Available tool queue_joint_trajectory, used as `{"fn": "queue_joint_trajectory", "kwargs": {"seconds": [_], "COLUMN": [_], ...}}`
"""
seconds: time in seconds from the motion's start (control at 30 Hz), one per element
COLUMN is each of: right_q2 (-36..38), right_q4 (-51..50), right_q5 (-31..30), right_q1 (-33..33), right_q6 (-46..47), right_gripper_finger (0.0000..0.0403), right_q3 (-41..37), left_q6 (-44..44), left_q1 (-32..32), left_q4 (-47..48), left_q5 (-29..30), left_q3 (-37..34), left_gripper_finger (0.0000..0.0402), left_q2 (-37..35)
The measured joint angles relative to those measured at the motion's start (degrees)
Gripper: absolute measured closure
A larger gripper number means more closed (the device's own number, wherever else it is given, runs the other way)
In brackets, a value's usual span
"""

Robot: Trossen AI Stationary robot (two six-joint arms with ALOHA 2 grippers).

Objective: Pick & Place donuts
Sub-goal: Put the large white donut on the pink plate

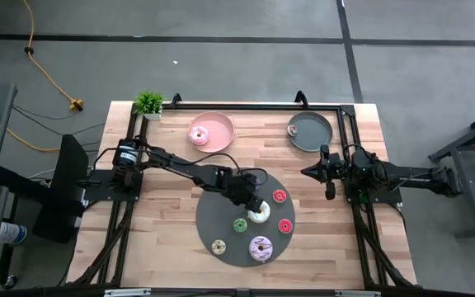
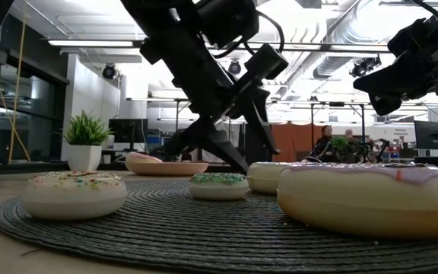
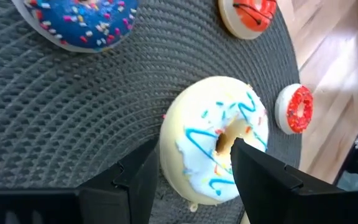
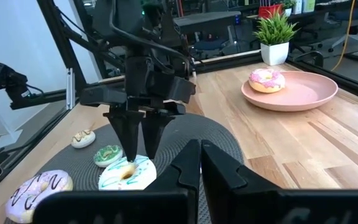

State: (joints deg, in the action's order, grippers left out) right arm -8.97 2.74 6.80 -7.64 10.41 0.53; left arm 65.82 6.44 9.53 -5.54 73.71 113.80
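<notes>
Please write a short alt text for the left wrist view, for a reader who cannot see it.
The left end effector straddles one side of a white-frosted donut with blue squiggles, one finger in its hole. It lies on a dark woven mat, near a blue sprinkled donut and two red donuts.

Light wooden table (image 1: 171,247) bearing dark woven disc (image 1: 221,223), pink plate (image 1: 219,125), grey plate (image 1: 310,132), potted plant (image 1: 148,103).

Nothing readable is showing anywhere right now: the lettering on the white wall at the right of the low view is too small to make out.
</notes>
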Motion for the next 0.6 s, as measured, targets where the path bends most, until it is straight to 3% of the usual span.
{"fn": "queue_joint_trajectory", "kwargs": {"seconds": [0.6], "right_q2": [0.0], "right_q4": [-0.1], "right_q5": [0.0], "right_q1": [0.0], "right_q6": [0.0], "right_gripper_finger": [0.0397], "right_q3": [0.0], "left_q6": [-1.0], "left_q1": [0.4], "left_q4": [-0.4], "left_q5": [-1.6], "left_q3": [1.8], "left_gripper_finger": [0.0211], "left_q2": [2.9]}}
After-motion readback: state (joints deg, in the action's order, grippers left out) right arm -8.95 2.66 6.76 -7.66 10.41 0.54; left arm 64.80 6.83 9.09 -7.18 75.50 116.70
